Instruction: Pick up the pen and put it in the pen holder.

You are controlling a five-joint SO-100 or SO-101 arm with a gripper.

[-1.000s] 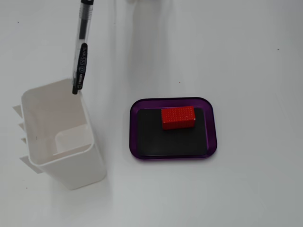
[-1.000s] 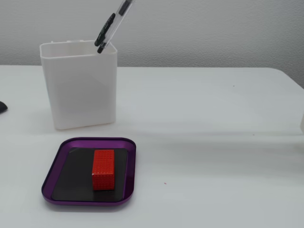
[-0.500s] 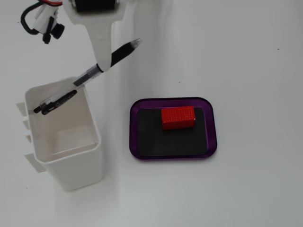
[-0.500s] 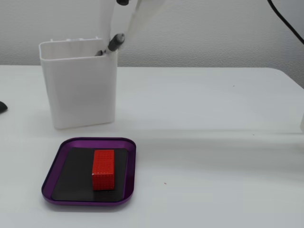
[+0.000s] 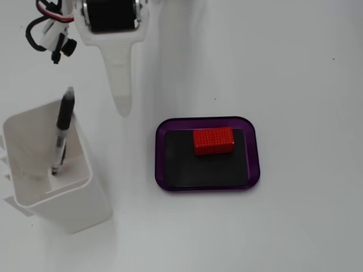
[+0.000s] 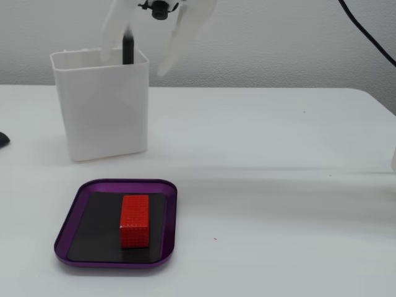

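White plastic fingers of the gripper [image 6: 139, 46] hang spread apart above the pen holder [image 6: 102, 108], one finger on each side of the pen's top, with clear air between them and nothing pinched. In a fixed view from above, only one long tapering finger [image 5: 120, 79] shows plainly, pointing down toward the table just beside the holder's upper right corner; the other finger is out of frame there. A small black camera [image 6: 159, 8] sits between the finger roots, and black and red cables [image 5: 45, 25] loop beside the motor housing.

Inside the holder stands the pen [image 5: 61, 133], black-capped with a clear barrel, leaning against the holder's back wall with its tip down at the bottom. From the side, its dark cap [image 6: 128, 48] pokes above the holder's rim.

To the right of the holder as seen from above, well apart from it, lies a purple tray [image 5: 161, 153] with a black inner surface. A red block [image 5: 213, 141] rests on that surface, toward the tray's right side from the side camera.
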